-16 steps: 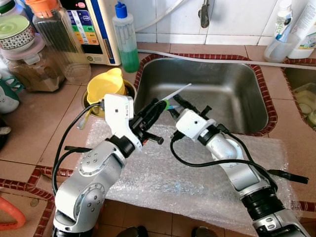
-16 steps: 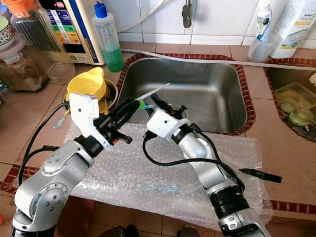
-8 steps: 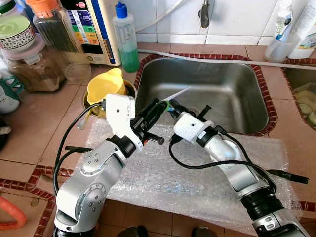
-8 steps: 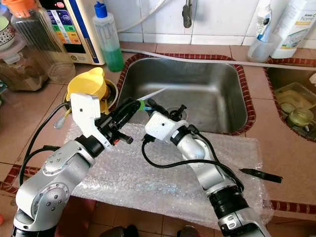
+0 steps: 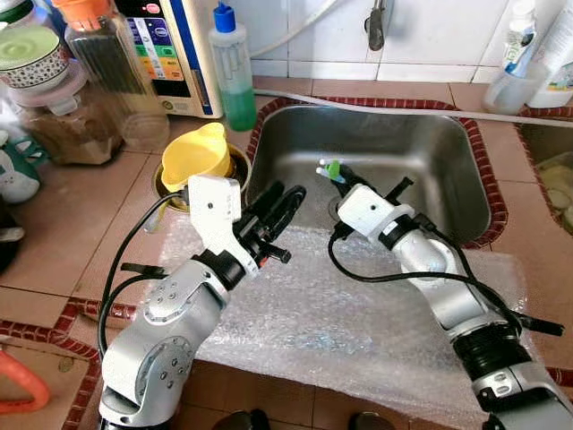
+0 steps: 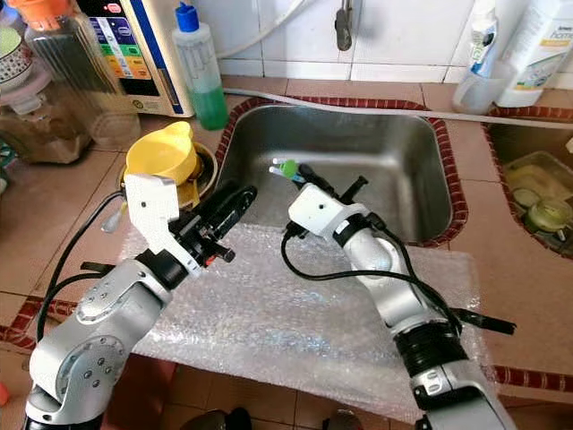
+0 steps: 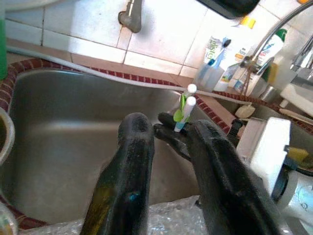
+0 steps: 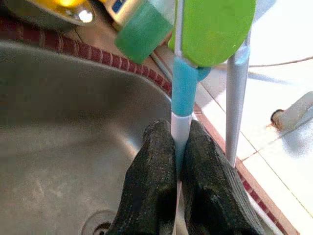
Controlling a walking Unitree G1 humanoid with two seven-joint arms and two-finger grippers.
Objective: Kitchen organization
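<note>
1. A steel sink is set in a tiled counter, with a sheet of bubble wrap spread across the near edge and a yellow funnel just beside the sink's left rim.
2. The right arm reaches forward from the wrap over the sink's front rim, wrist bent upward; the left arm lies angled across the wrap toward the sink.
3. The left gripper hovers at the sink's near-left corner, fingers narrowly parted and holding nothing.
4. The right gripper is pinched tight on a pair of joined training chopsticks, which it holds upright above the basin, gripping the lower stem.
5. The training chopsticks, white with blue bands and a green joining piece, look light, stiff and slim; smooth plastic probably slips or twists between the pads, so a hold on the thicker green piece seems safer than the thin stem.
</note>
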